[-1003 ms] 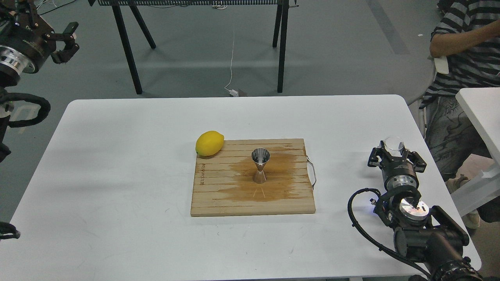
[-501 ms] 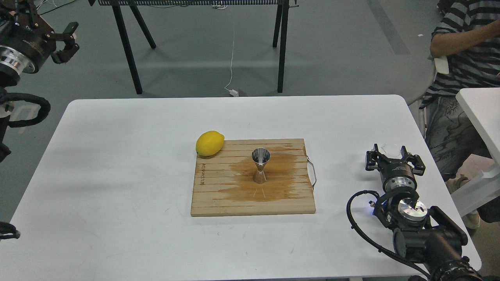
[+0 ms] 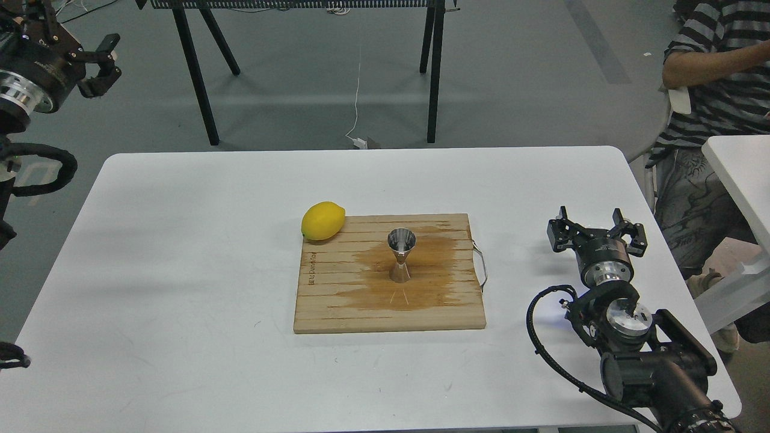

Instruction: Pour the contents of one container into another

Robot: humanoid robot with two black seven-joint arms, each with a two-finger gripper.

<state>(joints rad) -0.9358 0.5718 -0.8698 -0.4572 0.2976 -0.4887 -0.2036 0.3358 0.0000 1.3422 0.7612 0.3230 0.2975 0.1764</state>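
The steel jigger (image 3: 401,255) stands upright in the middle of a wooden board (image 3: 337,300), on a dark wet patch. My right gripper (image 3: 594,230) hovers low over the table's right side, well clear of the board, its fingers spread wide and open. The clear cup does not show plainly; it lies behind the gripper's body and I cannot make it out. My left gripper (image 3: 101,62) hangs open off the table at the far upper left, with nothing in it.
A yellow lemon (image 3: 323,220) rests at the board's back left corner. A metal handle (image 3: 480,264) sticks out of the board's right side. A seated person (image 3: 716,66) and a second white table (image 3: 743,168) are to the right.
My right gripper has risen a little, shifted slightly left and spread its fingers. The clear cup, held a second ago, is now out of sight. The left arm stayed still.
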